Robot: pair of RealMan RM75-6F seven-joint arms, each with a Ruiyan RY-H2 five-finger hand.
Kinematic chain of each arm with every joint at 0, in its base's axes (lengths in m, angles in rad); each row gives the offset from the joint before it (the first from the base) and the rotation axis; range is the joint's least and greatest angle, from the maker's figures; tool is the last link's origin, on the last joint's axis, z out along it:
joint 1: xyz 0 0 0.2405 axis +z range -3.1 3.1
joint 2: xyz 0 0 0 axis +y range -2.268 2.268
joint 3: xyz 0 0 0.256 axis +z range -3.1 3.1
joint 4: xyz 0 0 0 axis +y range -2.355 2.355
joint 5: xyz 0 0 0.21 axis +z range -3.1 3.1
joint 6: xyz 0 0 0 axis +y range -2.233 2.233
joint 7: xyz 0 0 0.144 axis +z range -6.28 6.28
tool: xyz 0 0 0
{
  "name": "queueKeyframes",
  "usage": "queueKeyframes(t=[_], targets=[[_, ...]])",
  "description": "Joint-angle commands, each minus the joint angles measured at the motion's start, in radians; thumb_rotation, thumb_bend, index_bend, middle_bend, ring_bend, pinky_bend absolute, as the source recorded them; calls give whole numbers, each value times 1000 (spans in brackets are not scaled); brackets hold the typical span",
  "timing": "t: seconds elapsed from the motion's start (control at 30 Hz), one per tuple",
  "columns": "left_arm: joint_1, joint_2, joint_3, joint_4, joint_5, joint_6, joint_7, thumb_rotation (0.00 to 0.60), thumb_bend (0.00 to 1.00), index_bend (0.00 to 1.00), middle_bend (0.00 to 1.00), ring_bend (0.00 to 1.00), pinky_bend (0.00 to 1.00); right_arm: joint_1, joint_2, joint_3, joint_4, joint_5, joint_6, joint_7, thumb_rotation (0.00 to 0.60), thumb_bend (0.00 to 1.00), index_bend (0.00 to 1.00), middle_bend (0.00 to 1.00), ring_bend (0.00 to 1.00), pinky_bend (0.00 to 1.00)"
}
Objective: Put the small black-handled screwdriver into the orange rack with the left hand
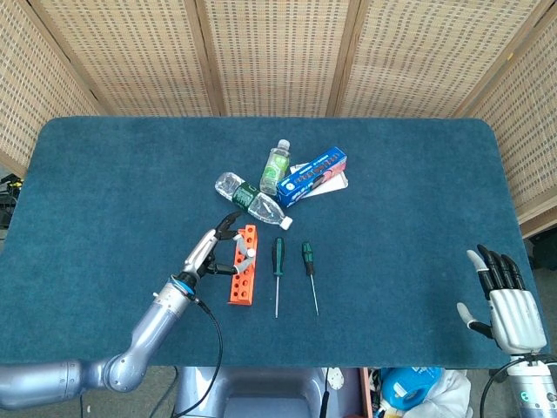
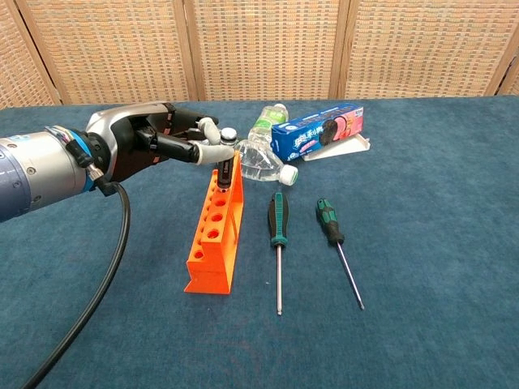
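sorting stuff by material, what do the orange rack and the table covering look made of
Orange rack: likely moulded plastic, judging by its uniform bright colour, slight sheen and clean round holes. Table covering: looks like a teal felt or short-pile fabric, matte with a fuzzy, speckled texture; the exact fibre is unclear.

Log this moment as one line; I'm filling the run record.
left robot hand: holds small black-handled screwdriver upright at orange rack far end | right robot hand: open, idle

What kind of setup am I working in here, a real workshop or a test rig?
Most likely a staged test rig, not a workshop: a table with blue cloth, woven screens closing it off, and mixed props, an orange rack and screwdrivers beside a cookie box and bottles.
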Motion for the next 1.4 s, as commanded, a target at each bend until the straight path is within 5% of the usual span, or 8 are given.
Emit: queueKeyframes(t=[0.03, 1.4], targets=[[-2, -1, 3, -2, -9, 2, 12, 600, 326, 623, 53, 0, 0, 0, 1, 0, 1, 2, -1, 1, 600, 282, 0, 0, 0, 0], [21, 5, 9, 20, 16, -23, -21, 600, 327, 623, 52, 0, 0, -1, 0, 0, 1, -4, 3, 3, 600, 282, 0, 0, 0, 0]])
